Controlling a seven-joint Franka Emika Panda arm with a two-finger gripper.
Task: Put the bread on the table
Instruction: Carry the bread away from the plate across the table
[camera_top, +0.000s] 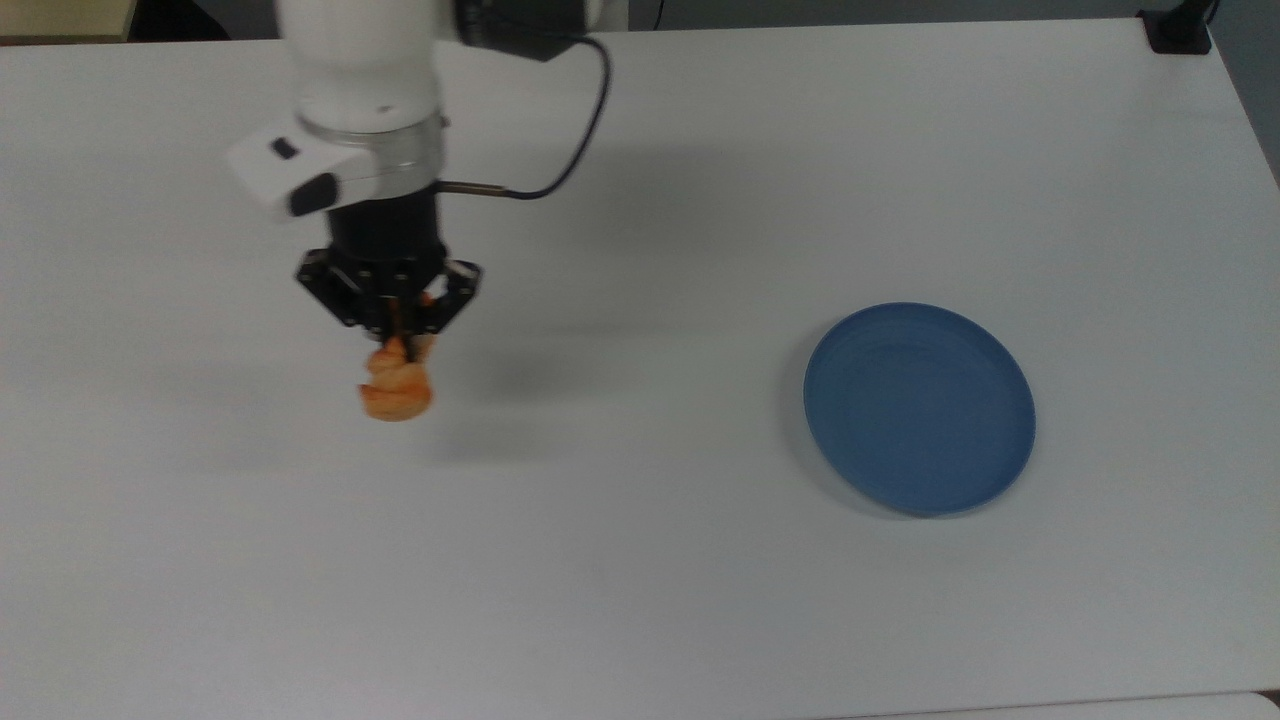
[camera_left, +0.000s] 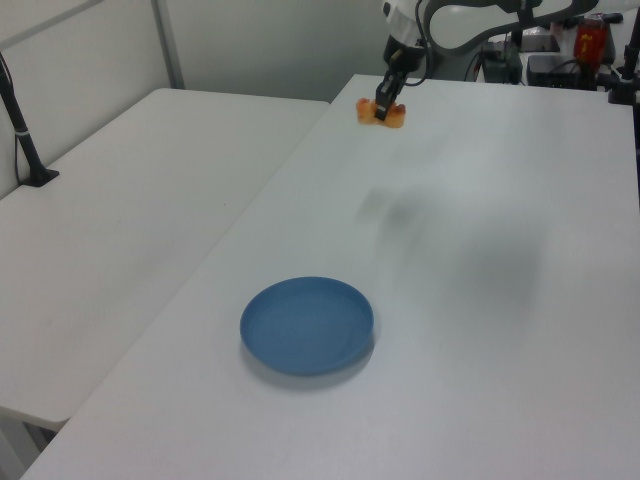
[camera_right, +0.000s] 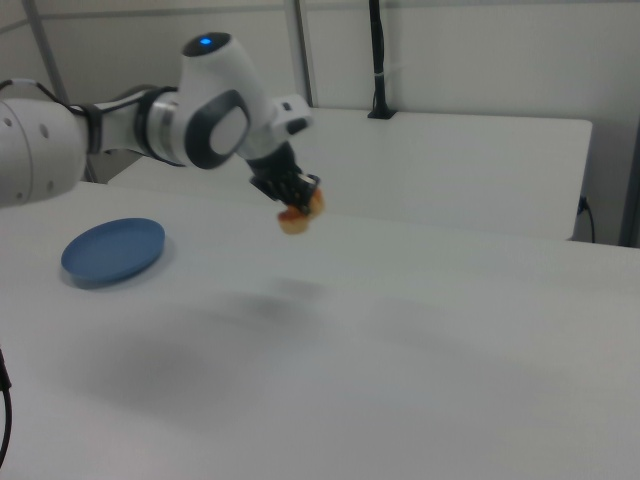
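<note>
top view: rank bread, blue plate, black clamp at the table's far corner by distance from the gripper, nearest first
1. Bread: held in the gripper, hanging just below it.
2. Blue plate: on the table, well off to the top view's right.
3. Black clamp: at the top view's upper right corner, farthest.

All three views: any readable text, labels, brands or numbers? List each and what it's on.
No readable text in any of the three views.
The blue plate, the table and the bread carry no print.
The claw and the white arm housing show dark insets but no legible marking.
A red item behind the table is too blurred to read.
</note>
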